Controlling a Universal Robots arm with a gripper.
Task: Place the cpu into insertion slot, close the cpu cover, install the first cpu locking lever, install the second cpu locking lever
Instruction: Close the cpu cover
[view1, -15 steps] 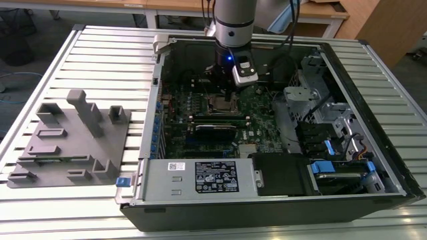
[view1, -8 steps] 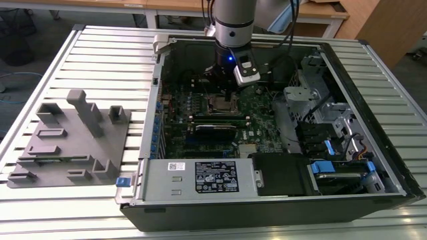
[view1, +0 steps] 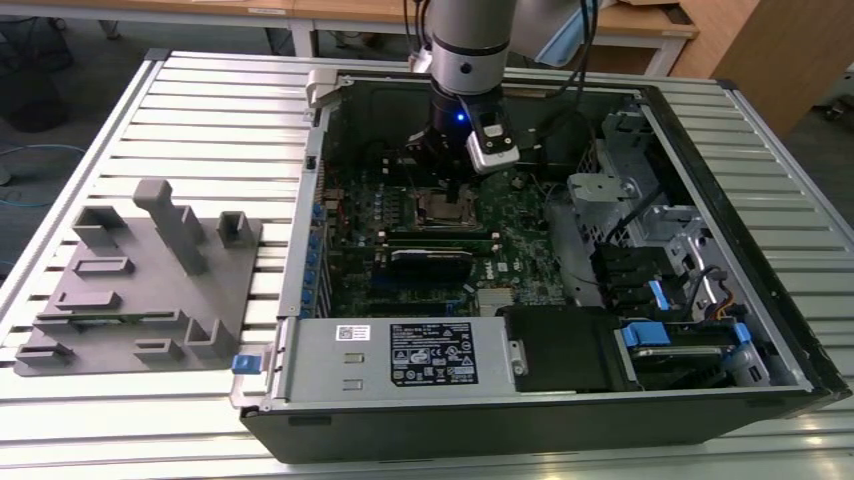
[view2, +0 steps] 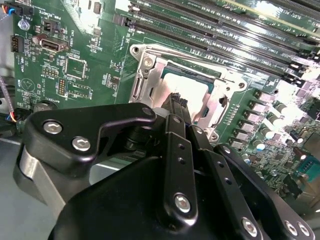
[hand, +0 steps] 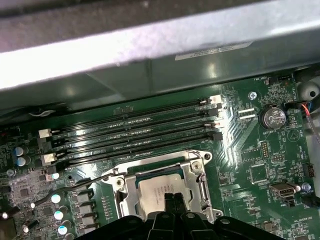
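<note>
Silver slatted counter (view1: 200, 100) carries the open computer case (view1: 534, 430) in the exterior view. A grey moulded fixture (view1: 134, 270) sits toward that view's left, apart from the case. I've got the arm reaching down into the case, with the gripper (view1: 438, 165) low over the green motherboard (view1: 521, 240), just above the insertion slot (view1: 441, 208). The power supply (view1: 400, 355) lies along the near side of the case.

Second wrist view: the gripper (view2: 176, 102) body takes up the foreground. Its fingers (view2: 172, 100) are clenched together with nothing between them, tips right at the edge of the cpu (view2: 187, 86). I can't confirm actual contact. The cpu is seated in the slot, dull grey top facing up. The cpu cover (view2: 145, 82) lies flat over the socket, and the cpu shows through its square window.

First wrist view: same read. The cpu (hand: 157, 186) is framed by the cpu cover (hand: 197, 172), with the gripper (hand: 170, 200) tips over the chip's near edge. A thin wire lever (hand: 90, 180) angles out from one socket corner; I can't tell whether it is latched. Four long black memory slots (hand: 135, 132) run just beyond the socket, and a coin cell (hand: 272, 117) sits off to one side.
</note>
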